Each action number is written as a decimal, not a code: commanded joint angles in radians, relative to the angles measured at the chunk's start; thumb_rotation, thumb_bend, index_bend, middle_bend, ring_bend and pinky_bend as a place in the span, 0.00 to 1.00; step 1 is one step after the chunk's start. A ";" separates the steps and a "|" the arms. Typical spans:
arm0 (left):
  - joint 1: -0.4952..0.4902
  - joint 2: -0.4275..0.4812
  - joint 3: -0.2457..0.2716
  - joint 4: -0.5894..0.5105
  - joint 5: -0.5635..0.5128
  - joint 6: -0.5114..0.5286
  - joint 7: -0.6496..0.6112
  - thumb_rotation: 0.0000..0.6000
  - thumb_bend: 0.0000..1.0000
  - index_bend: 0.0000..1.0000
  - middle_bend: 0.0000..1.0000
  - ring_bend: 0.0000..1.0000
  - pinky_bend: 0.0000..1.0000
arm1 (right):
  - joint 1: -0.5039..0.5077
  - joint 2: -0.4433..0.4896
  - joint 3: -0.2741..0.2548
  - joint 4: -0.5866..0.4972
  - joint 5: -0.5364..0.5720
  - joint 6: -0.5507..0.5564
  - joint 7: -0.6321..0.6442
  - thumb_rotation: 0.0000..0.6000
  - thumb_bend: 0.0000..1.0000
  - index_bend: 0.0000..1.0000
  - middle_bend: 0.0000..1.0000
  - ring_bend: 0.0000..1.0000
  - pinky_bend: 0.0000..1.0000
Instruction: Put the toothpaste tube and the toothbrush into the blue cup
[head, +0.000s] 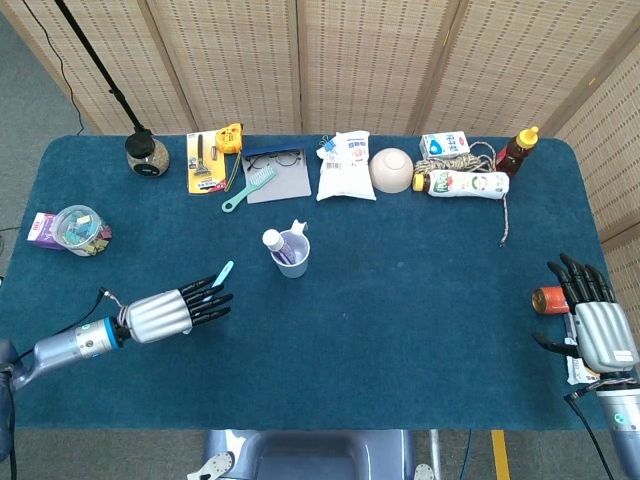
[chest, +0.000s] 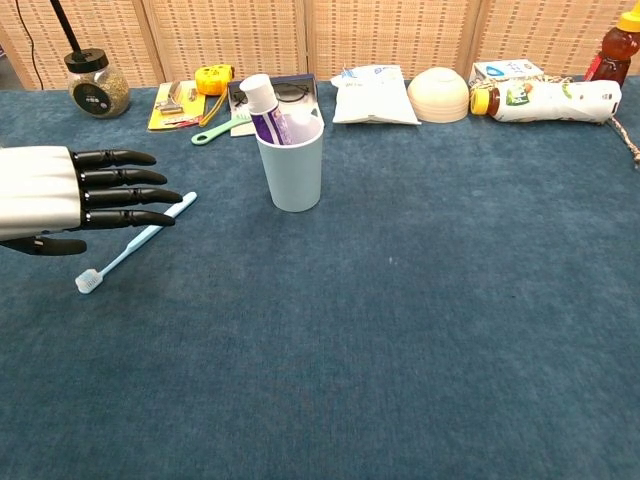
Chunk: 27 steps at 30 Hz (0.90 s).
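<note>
My left hand (chest: 60, 198) hangs over the toothbrush (chest: 137, 241), fingers straight and a little apart, holding nothing. The toothbrush lies flat on the table (head: 400, 300) toward its left side, just left of the blue cup (chest: 290, 160), bristle end nearer my edge and handle tip pointing toward the cup. The toothpaste tube (chest: 264, 108) already stands in the cup, cap up, leaning on the rim.

I expect the toothbrush to be light and stiff, thin and smooth, lying so low on the soft cloth that it may roll or slip away from my fingers. I judge the middle of the handle to be the place to pinch it, thumb against a finger, so it balances and I can tip it upright into the cup without knocking the light cup over.

My right hand (head: 598, 325) hovers by the right edge, fingers straight and apart, empty, beside a small can (head: 548, 299)
</note>
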<state>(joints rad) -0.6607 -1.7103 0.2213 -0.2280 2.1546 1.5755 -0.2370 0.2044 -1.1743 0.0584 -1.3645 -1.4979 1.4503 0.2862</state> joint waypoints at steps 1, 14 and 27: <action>-0.009 -0.012 0.020 0.011 -0.008 -0.014 0.000 1.00 0.31 0.00 0.00 0.00 0.00 | -0.002 0.000 0.004 0.004 0.005 -0.005 0.006 1.00 0.00 0.00 0.00 0.00 0.00; 0.000 -0.046 0.073 0.056 -0.054 -0.047 0.019 1.00 0.31 0.01 0.00 0.00 0.00 | -0.001 -0.004 0.010 0.006 0.000 -0.024 0.024 1.00 0.00 0.00 0.00 0.00 0.00; 0.006 -0.076 0.105 0.071 -0.090 -0.071 0.041 1.00 0.35 0.13 0.00 0.00 0.00 | -0.005 0.000 0.015 0.001 -0.004 -0.029 0.033 1.00 0.00 0.00 0.00 0.00 0.00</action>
<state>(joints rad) -0.6549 -1.7837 0.3240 -0.1584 2.0668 1.5080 -0.1980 0.1996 -1.1748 0.0732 -1.3640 -1.5018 1.4215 0.3188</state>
